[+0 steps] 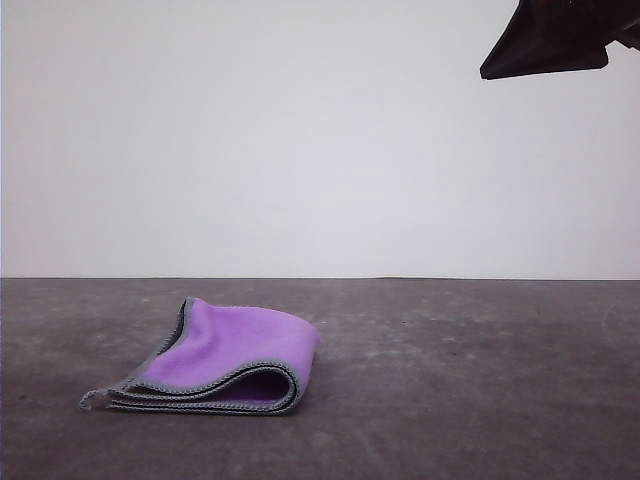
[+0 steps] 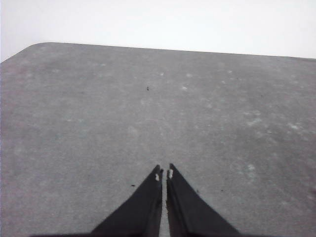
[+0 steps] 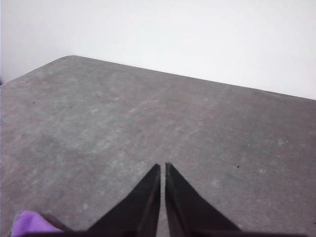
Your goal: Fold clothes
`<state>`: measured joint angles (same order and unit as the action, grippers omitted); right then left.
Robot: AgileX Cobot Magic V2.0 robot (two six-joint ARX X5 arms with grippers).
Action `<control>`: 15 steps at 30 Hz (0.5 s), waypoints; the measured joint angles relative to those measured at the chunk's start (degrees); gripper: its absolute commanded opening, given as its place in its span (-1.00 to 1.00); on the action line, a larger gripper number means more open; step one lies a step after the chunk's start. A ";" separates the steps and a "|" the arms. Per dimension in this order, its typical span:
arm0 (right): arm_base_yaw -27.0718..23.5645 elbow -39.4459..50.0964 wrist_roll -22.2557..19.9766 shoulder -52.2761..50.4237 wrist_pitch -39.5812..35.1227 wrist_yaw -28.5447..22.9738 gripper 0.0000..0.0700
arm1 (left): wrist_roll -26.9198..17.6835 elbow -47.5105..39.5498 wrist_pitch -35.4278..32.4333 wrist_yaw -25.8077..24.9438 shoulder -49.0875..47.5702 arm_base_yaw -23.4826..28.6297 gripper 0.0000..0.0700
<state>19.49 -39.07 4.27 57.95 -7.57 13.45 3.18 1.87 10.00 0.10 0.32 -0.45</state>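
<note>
- Cloth: small folded square lying on the table, left of centre and toward the near edge in the front view. Purple face shows on top; the grey stitched edge runs along the stacked layers at the front, and the rounded fold sits on its right side.
- Handling, as a judgement: the cloth looks soft, light and limp, so it would sag from any single hold and slide easily over the table. The loose corner at the lower left, or the stitched edge, offers the best hold; the puffed fold would only flatten under a pinch.
- State of task, as a judgement: the layers lie roughly aligned, so the fold appears largely done.
- Right gripper: fingers pressed together, holding nothing, raised above the table; a purple scrap of cloth shows beside its base in the right wrist view. A dark part of an arm hangs at the upper right in the front view.
- Left gripper: fingers closed and empty, over bare table.
</note>
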 measured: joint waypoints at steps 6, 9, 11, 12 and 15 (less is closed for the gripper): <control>0.00 0.00 0.00 0.00 0.00 0.00 -0.97 | 0.06 0.00 -0.02 0.00 0.00 0.00 -1.00; 0.00 0.00 0.00 0.00 0.00 0.00 -0.97 | 0.06 0.00 -0.02 0.00 0.00 0.00 -1.00; 0.00 0.00 0.00 0.00 0.00 0.00 -0.97 | 0.09 0.00 -0.02 0.00 0.00 0.00 -1.00; 0.00 0.00 -0.06 -0.01 0.01 0.00 -0.97 | 0.09 0.00 -0.02 0.00 0.00 0.00 -1.00; -0.22 0.00 -2.29 -0.80 0.86 -0.69 -0.97 | 0.31 0.00 -0.02 0.00 0.00 0.00 -1.00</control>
<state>19.27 -39.07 1.98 57.16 -6.72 12.76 3.49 1.87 9.98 0.10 0.32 -0.45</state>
